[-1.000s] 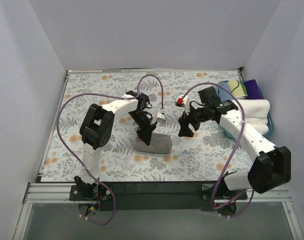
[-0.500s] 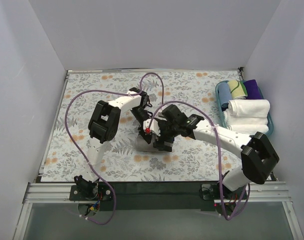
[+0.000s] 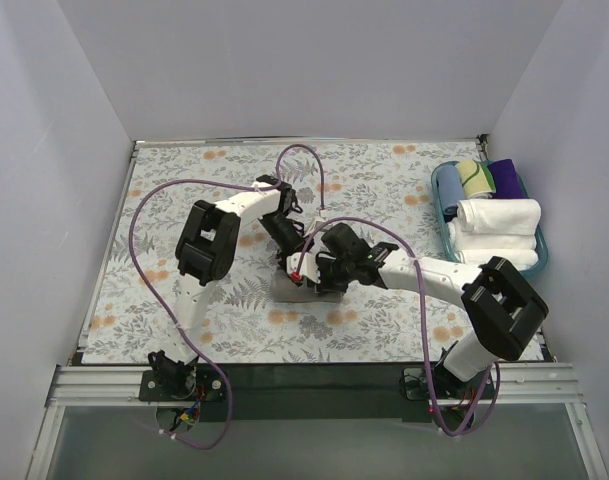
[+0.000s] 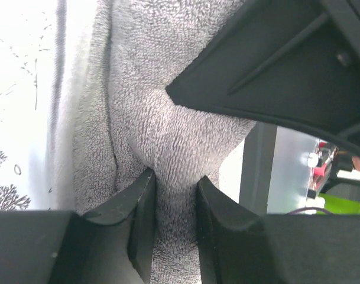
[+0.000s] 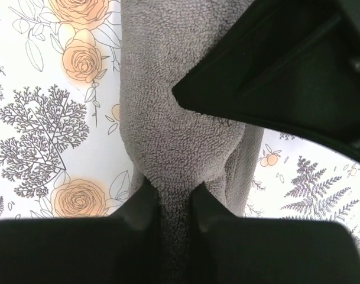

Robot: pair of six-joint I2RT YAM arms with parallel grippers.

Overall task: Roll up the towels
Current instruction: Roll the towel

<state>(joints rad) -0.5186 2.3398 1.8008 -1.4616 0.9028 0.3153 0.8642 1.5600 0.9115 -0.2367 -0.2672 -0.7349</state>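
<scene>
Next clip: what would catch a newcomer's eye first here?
Both arms meet at mid-table over the grey towel, a compact lump on the floral cloth. The left fingers and right fingers each pinch a fold of its terry. At the right edge, a blue basket holds rolled towels.

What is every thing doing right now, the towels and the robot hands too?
grey towel: bunched up, pinched by both grippers.
left gripper: shut on the grey towel.
right gripper: shut on the grey towel.
white towels: stacked in the basket.
</scene>
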